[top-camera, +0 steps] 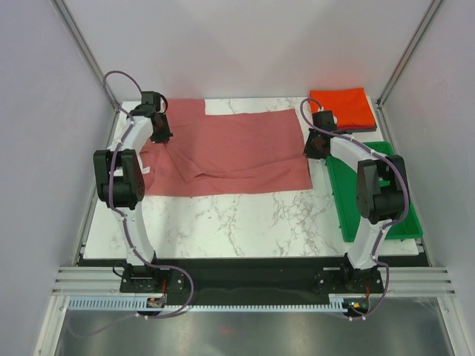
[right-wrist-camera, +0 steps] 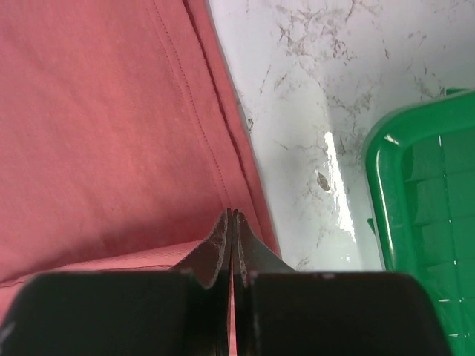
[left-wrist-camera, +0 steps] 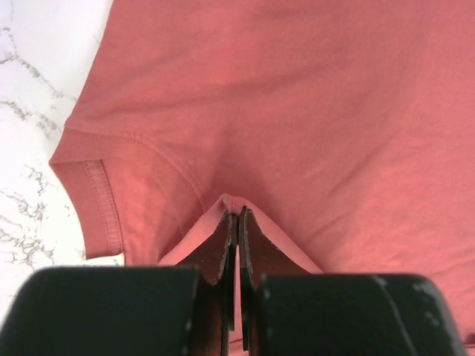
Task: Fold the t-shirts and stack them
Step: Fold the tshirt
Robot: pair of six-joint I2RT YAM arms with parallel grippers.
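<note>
**A:** Where is the shirt being worked on?

**B:** The rose shirt [top-camera: 237,144] lies spread over the far half of the surface [top-camera: 245,222], from about 9 o'clock to 3 o'clock in the overhead view. That is also its long axis: side to side, across the arms.

**A:** Which end is which?

**B:** The left wrist view shows a short sleeve with a stitched cuff toward 9 o'clock, so the shoulder end seems to point that way. The right wrist view shows a double-stitched hem beside bare marble, so the bottom points to 3 o'clock, toward the tray [top-camera: 341,211].

**A:** And the hands?

**B:** Both are closed on cloth. The left hand [left-wrist-camera: 237,216] pinches a small peak of the rose shirt just beside the sleeve seam. The right hand [right-wrist-camera: 231,215] pinches it just inside the hem. In each, the jaws press together with only fabric between them.

**A:** Why hold it at both ends?

**B:** Likely so the long side moves as one straight line. With only one end gripped, the other would drag and skew the fold. A crease runs along the near part, toward 6 o'clock, and the near left corner is rumpled, so the fold looks partway done, not square.

**A:** Where would it go afterwards?

**B:** Probably onto the orange shirt [top-camera: 343,107], a neat folded square at 1 o'clock, just beyond the tray's far end. Set there, the stack is out of the working area. Edges of other folded cloth show under the orange shirt.
</note>
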